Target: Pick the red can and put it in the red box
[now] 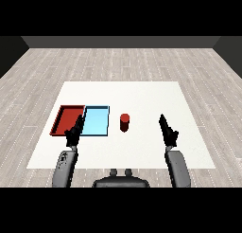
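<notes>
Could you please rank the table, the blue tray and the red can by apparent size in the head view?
1. Table
2. Blue tray
3. Red can
All three differ plainly.

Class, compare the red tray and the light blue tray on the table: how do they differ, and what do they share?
Colour: the red tray is red, the light blue tray pale blue. Position: the red tray lies at the left, the light blue tray between it and the red can. Cover: the left hand overlaps the red tray's right part and the blue tray's left edge. Both are shallow, rectangular, and hold nothing.
</notes>
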Tool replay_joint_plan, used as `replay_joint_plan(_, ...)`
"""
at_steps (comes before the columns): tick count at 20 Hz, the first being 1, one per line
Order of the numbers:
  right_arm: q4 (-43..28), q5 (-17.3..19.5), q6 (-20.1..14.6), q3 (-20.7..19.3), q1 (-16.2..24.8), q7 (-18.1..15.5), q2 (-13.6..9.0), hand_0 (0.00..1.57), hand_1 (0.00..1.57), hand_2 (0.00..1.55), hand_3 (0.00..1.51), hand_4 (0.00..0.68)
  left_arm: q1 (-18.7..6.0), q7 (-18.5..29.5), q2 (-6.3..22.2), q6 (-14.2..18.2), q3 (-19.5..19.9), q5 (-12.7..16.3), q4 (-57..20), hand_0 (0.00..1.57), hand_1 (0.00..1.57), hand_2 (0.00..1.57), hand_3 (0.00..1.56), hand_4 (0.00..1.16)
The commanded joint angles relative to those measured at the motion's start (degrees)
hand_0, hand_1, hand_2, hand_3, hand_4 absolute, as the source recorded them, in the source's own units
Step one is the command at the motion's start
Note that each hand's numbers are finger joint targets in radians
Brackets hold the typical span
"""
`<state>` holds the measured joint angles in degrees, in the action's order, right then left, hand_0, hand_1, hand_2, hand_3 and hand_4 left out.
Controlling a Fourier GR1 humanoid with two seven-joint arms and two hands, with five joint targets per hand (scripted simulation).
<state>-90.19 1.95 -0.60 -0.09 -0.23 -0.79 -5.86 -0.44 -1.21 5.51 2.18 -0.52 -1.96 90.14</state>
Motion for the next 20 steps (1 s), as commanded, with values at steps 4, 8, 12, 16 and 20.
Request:
replay_joint_plan(4, -0.7, -1.6, 1.8, -2.0, 0.5, -0.2, 0.5, 0.0, 0.0, 0.0, 0.0, 0.0, 0.2, 1.6, -0.6, -2.8, 0.7, 0.8, 0.2, 0.0, 0.0, 0.0, 0.0, 0.0)
replay_joint_plan(8, -5.3, -6.6, 5.6, -2.3, -0.8, -11.3, 1.5, 0.0, 0.0, 0.0, 0.0, 0.0, -3.0, 15.6, -3.6, -3.2, 1.8, 5.0, 6.5, 0.0, 0.0, 0.0, 0.0, 0.0)
replay_joint_plan(12, -3.9, -7.7, 8.2, -3.3, 1.1, -16.0, 0.6, 0.0, 0.0, 0.0, 0.0, 0.0, -0.1, 21.6, -0.1, -7.6, 5.2, 7.9, 6.1, 0.0, 0.0, 0.0, 0.0, 0.0)
replay_joint_plan(16, 0.3, -7.0, 8.7, -3.6, -0.9, -18.8, 1.0, 0.0, 0.0, 0.0, 0.0, 0.0, -0.4, 26.5, -1.8, -8.4, 4.1, 7.2, 1.1, 0.0, 0.0, 0.0, 0.0, 0.0)
replay_joint_plan(20, -3.3, -6.0, 7.8, -2.6, -0.1, -15.7, 1.5, 0.0, 0.0, 0.0, 0.0, 0.0, -2.9, 25.3, -3.5, -5.9, 3.0, 5.5, -0.6, 0.0, 0.0, 0.0, 0.0, 0.0)
